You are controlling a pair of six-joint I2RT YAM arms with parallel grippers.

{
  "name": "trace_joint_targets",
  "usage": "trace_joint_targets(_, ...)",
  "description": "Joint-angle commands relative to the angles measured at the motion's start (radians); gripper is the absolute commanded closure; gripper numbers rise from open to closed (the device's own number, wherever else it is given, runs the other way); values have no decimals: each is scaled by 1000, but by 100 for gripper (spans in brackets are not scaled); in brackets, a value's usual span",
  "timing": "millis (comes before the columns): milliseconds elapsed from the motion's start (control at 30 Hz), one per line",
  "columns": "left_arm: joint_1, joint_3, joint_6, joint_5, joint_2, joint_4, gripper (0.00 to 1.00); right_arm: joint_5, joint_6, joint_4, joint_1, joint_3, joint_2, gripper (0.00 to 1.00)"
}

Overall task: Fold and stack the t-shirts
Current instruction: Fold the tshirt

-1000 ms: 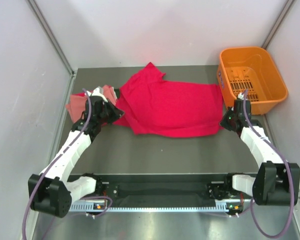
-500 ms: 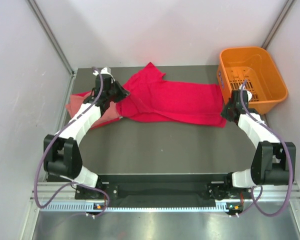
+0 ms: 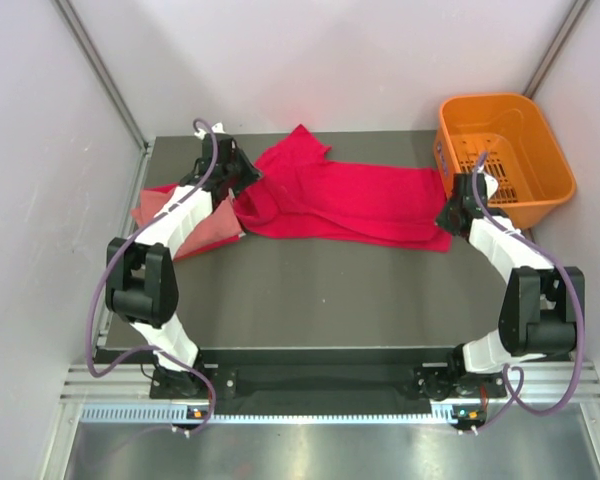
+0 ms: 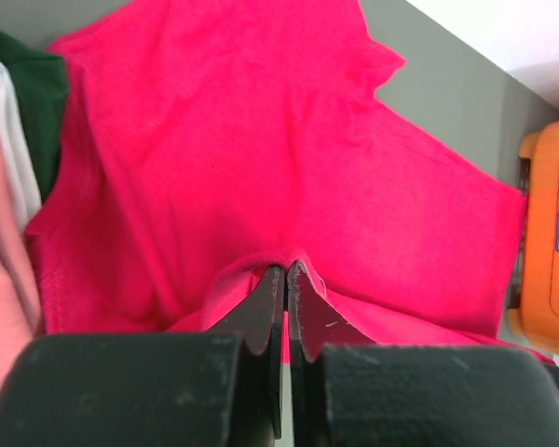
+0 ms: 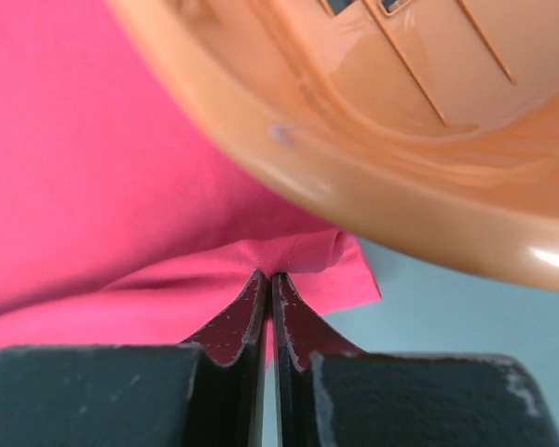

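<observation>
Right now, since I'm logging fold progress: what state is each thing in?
red t-shirt: spread out, partly folded, pinched at both ends
salmon t-shirt: folded, stacked at the left
orange basket: upright, empty
left gripper: shut on red t-shirt
right gripper: shut on red t-shirt

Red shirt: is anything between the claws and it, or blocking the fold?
Nothing is between them: the left claw and the right claw are both shut on the red shirt. The orange basket sits right beside the right claw and might crowd that end of the fold.
</observation>
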Motion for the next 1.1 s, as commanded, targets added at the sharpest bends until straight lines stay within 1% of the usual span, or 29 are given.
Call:
trace_joint_targets(0,15,24,11,-32,-30,34,100,48,64,36,9,44,-5,98)
trace_joint_targets(67,24,-6,0,-41,-45,45,100,78,107,7,9,42,-8,98)
trace_joint_targets(100,27,-18,-3,-41,-54,50,100,91,161,-4,9,41,-9,99)
trace_joint_targets(233,41,-59,-17,-47,-79,71,100,126,285,-47,11,32,-17,99)
trace_joint_targets(500,62,-67,-36,-60,-64,91,100,128,498,-18,11,12,-48,98)
trace_joint_targets(533,64,-65,-38,-61,-56,119,100,132,514,0,9,10,-49,99)
trace_joint_targets(667,71,-12,-53,-61,13,142,100,135,581,57,14,27,-31,99)
trace_joint_targets(733,78,34,-58,-57,61,160,100,135,592,75,23,59,0,97)
trace_joint_targets(767,78,52,-58,-58,79,165,100,135,588,92,28,68,8,91)
trace_joint_targets(800,81,94,-56,-55,114,166,100,126,566,138,41,75,21,64)
trace_joint_targets(833,82,114,-56,-50,131,171,100,125,557,152,50,78,24,47)
trace_joint_targets(867,85,132,-49,-40,149,179,100,128,545,166,60,78,25,35)
trace_joint_targets(900,85,169,-29,-21,185,179,100,147,513,171,75,75,12,28)
trace_joint_targets(933,85,194,-17,5,206,212,86,161,500,174,84,66,0,28)
trace_joint_targets(967,88,223,-1,67,226,205,66,169,485,190,93,47,-36,27)
trace_joint_targets(1000,85,284,20,84,264,191,49,175,453,244,97,-5,-60,27)
trace_joint_targets(1033,85,304,23,92,274,144,40,178,437,270,97,-34,-84,28)
trace_joint_targets(1067,85,310,28,101,271,131,37,184,405,289,100,-59,-128,30)
